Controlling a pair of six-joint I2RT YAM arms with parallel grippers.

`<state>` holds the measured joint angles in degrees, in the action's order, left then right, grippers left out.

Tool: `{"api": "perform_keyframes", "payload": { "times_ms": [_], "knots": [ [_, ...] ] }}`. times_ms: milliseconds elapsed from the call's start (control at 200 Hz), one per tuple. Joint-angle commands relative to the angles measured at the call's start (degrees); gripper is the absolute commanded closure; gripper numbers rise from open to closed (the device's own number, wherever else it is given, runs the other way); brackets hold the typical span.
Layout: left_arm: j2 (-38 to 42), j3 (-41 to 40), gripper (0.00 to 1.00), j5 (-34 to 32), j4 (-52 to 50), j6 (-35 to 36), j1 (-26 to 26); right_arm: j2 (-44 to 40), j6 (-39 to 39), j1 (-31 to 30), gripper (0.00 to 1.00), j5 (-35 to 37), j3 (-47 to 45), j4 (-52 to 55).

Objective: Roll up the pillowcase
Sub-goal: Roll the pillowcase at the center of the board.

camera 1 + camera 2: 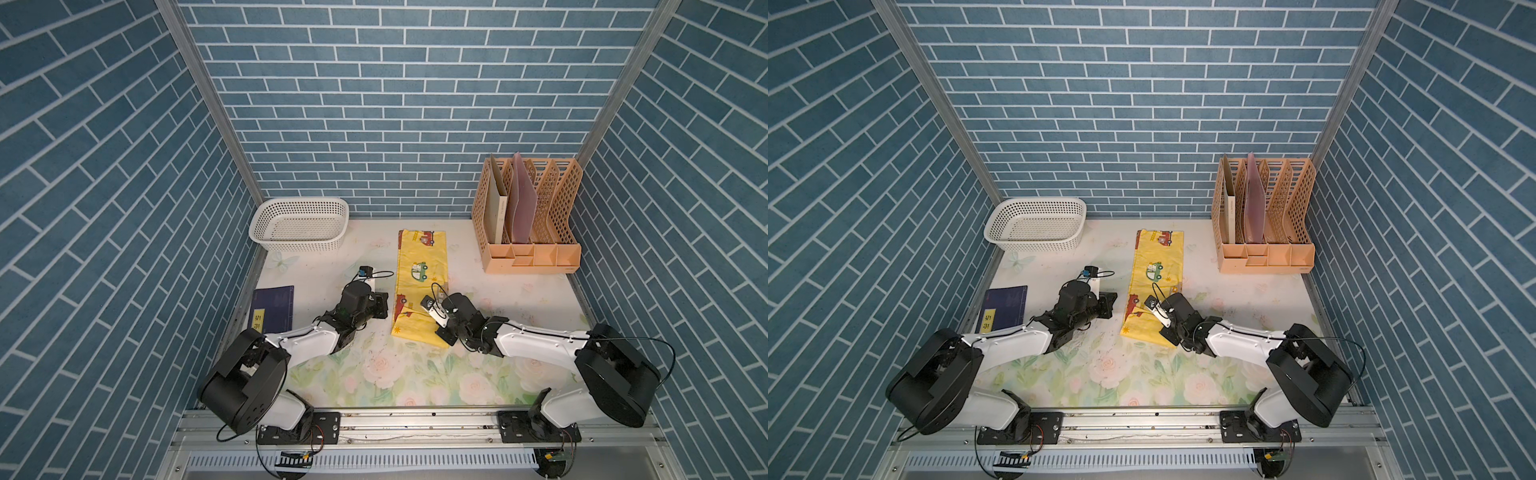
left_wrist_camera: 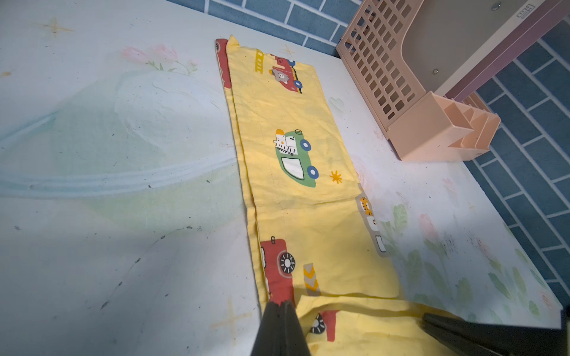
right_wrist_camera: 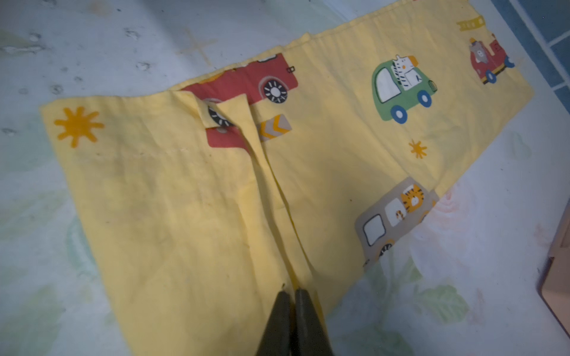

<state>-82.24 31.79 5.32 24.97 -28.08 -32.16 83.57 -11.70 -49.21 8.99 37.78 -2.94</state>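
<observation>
The thin yellow fabric pillowcase (image 1: 420,266), printed with cartoon vehicles, is laid on the floral-covered desk (image 1: 511,303) as a long folded strip. It runs down the centre of both top views from the back wall to the lower middle and is not yet rolled. The right fingers (image 3: 279,320) are pressed together on a raised pleat near its lower end. The left fingers (image 2: 273,329) are closed at the strip's edge, at the bottom of the left wrist view; no cloth is pinched there. The cloth is judged light, limp and easily creased, so its layers may slip apart. Hold is best taken at both corners of the lower end, so that the roll is kept even.
</observation>
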Motion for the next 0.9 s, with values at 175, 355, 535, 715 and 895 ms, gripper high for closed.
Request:
{"api": "perform_keyframes", "payload": {
  "times_ms": [175, 355, 535, 715, 895],
  "knots": [
    [3.56, -2.30, 1.00, -3.15, -1.34, -2.56, 1.05, -8.36, -2.85, -10.17, 0.03, 13.12, -0.61, -2.02],
    [6.23, -6.10, 1.00, -2.07, -0.93, -4.32, 4.15, -5.31, -2.37, -22.15, 0.04, 18.38, -4.41, -5.58],
    [7.09, -7.91, 1.00, -1.63, -1.25, -4.16, 4.35, 4.13, -0.47, -23.57, 0.11, 23.04, -1.58, -3.03],
    [8.27, -8.51, 1.00, -0.87, -1.07, -4.01, 4.44, 9.21, -0.82, -20.82, 0.27, 21.68, -0.39, -2.64],
    [8.15, -7.30, 1.00, 0.84, -0.28, -3.01, 4.45, 13.18, -1.45, -15.58, 0.79, 16.82, 2.64, 0.72]
  ]
}}
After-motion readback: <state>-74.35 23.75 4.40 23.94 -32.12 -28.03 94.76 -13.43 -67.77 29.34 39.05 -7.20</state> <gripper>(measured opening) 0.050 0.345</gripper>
